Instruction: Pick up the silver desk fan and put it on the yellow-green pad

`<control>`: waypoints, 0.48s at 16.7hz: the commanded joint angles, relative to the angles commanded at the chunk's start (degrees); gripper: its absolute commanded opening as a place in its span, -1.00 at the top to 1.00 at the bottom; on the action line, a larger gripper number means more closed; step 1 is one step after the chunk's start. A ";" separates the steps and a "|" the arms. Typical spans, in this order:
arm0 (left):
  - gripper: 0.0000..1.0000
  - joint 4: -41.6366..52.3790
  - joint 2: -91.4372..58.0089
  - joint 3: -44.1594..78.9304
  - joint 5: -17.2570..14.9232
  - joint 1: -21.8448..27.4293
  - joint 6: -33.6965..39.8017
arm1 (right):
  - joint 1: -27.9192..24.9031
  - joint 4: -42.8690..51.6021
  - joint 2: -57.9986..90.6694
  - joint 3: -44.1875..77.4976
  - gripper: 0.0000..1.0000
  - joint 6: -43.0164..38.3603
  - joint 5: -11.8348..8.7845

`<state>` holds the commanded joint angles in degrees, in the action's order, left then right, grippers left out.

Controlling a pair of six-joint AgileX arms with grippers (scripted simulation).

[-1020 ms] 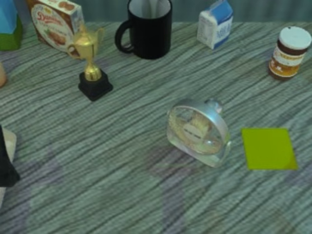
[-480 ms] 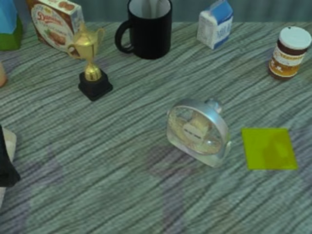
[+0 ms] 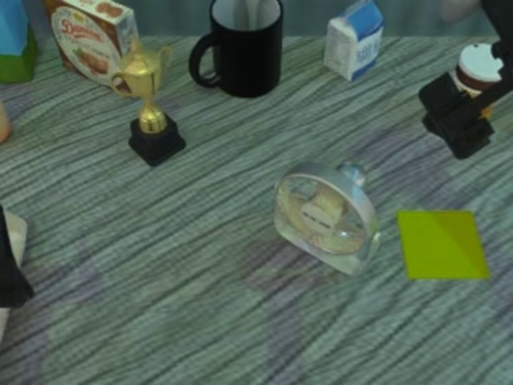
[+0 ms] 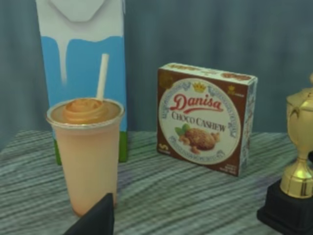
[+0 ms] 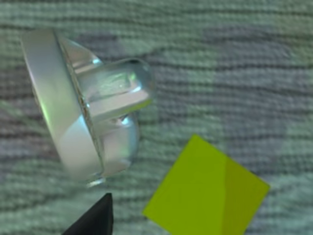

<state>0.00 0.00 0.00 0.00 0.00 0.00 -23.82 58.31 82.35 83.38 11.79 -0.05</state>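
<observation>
Since a second ago, our right gripper (image 3: 458, 120) has swung into the top view at the far right edge, hanging over the table in front of the brown jar (image 3: 474, 70), where earlier only the jar stood. Nothing else on the striped tablecloth (image 3: 200, 305) has shifted.

At the left edge, our left arm (image 3: 10, 269) sits parked, its wrist camera facing an iced drink with a straw (image 4: 88, 152), a blue-and-white carton (image 4: 80, 54), a cookie box (image 4: 205, 117) and the gold trophy (image 3: 148, 96). We cannot tell how its jaws stand.

Along the back of the table stand a black mug (image 3: 244, 48) and a small milk carton (image 3: 354, 38).

Near the middle, the silver desk fan (image 3: 325, 218) stands on the cloth, its grille facing the left and tilted slightly, untouched. Just to its right, close beside but apart from it, lies the yellow-green pad (image 3: 442, 244), flat and bare.

Our right gripper holds nothing; how far its jaws are parted, we cannot tell. It remains well back from both fan and pad.
</observation>
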 joint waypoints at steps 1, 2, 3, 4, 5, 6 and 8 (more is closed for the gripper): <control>-1.00 0.00 0.00 0.00 0.00 0.00 0.00 | -1.62 3.86 5.86 6.16 -1.00 0.74 -0.03; -1.00 0.00 0.00 0.00 0.00 0.00 0.00 | -3.17 7.61 11.46 12.01 -1.00 1.47 -0.05; -1.00 0.00 0.00 0.00 0.00 0.00 0.00 | -4.65 11.21 16.81 17.48 -1.00 2.17 -0.06; -1.00 0.00 0.00 0.00 0.00 0.00 0.00 | -6.04 14.64 21.86 22.54 -1.00 2.85 -0.05; -1.00 0.00 0.00 0.00 0.00 0.00 0.00 | -7.33 17.85 26.57 27.14 -1.00 3.50 -0.02; -1.00 0.00 0.00 0.00 0.00 0.00 0.00 | -8.50 20.83 30.87 31.25 -1.00 4.09 0.02; -1.00 0.00 0.00 0.00 0.00 0.00 0.00 | -10.44 25.94 37.93 37.78 -1.00 5.11 0.12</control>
<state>0.00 0.00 0.00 0.00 0.00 0.00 -34.26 84.25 120.28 121.16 16.91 0.07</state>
